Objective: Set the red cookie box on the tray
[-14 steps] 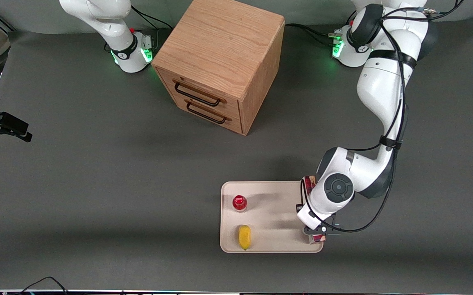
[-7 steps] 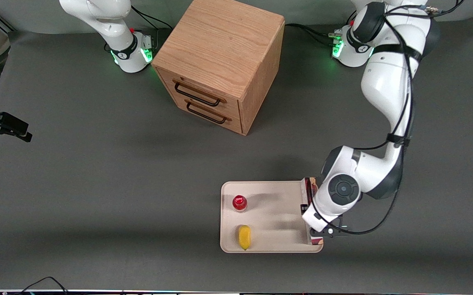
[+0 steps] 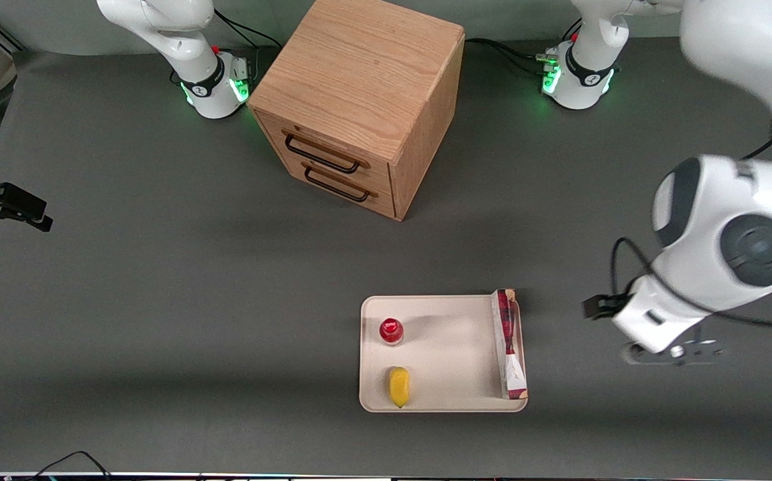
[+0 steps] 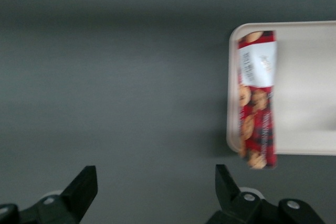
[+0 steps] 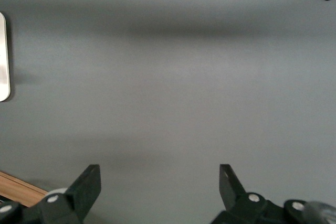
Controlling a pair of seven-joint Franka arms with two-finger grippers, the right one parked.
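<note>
The red cookie box (image 3: pixel 509 343) lies flat on the cream tray (image 3: pixel 452 351), along the tray's short edge toward the working arm's end. Its white section is the end nearer the front camera. Its red end reaches slightly past the tray's rim. My left gripper (image 3: pixel 670 352) hangs high above the bare table, well apart from the tray, toward the working arm's end. In the left wrist view the gripper (image 4: pixel 155 181) is open and empty, with the box (image 4: pixel 257 100) and tray (image 4: pixel 307 93) off to one side of the fingers.
A small red-capped bottle (image 3: pixel 391 331) and a yellow object (image 3: pixel 398 386) sit on the tray toward the parked arm's end. A wooden drawer cabinet (image 3: pixel 359 100) stands farther from the front camera. A cable (image 3: pixel 71 459) lies at the table's near edge.
My gripper has let go of the red cookie box, risen and swung away from the tray toward the working arm's end. The box stays lying on the tray.
</note>
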